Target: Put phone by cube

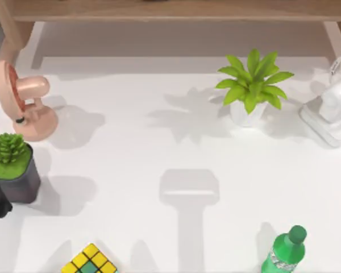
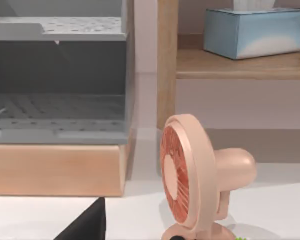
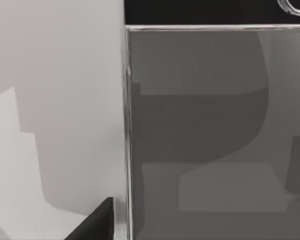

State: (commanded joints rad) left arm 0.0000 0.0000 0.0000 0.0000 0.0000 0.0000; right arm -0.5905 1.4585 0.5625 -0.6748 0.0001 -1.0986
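The white surface (image 1: 131, 148) spans the top view, and a grey T-shaped shadow lies at its middle. A wooden shelf unit (image 1: 176, 10) runs along the far edge. In the left wrist view, one of its bays holds a grey perforated rack (image 2: 57, 75) and a higher shelf holds a blue tissue box (image 2: 255, 31).

The phone (image 3: 215, 125) is seen close up in the right wrist view. Its grey screen faces the camera, with a thin white rim along one long side and a black end band carrying a round button mark. White surface lies beside it. I cannot tell whether the phone rests on the surface or is lifted.

A leafy green plant in a white pot (image 1: 251, 85) stands far right of centre. A white curved stand (image 1: 332, 108) sits at the right edge. A pink desk fan (image 1: 25, 102) is at the far left, with a succulent in a dark pot (image 1: 14, 168) just in front of it. A green bottle (image 1: 284, 253) stands near the front right.

The cube (image 1: 90, 261), yellow with some green tiles, sits at the front edge left of centre.

The left claw (image 2: 85, 225) shows as a dark tip, facing the fan. The right claw (image 3: 92, 222) shows as a dark tip just beside the phone's rim. I cannot tell how wide either claw is.
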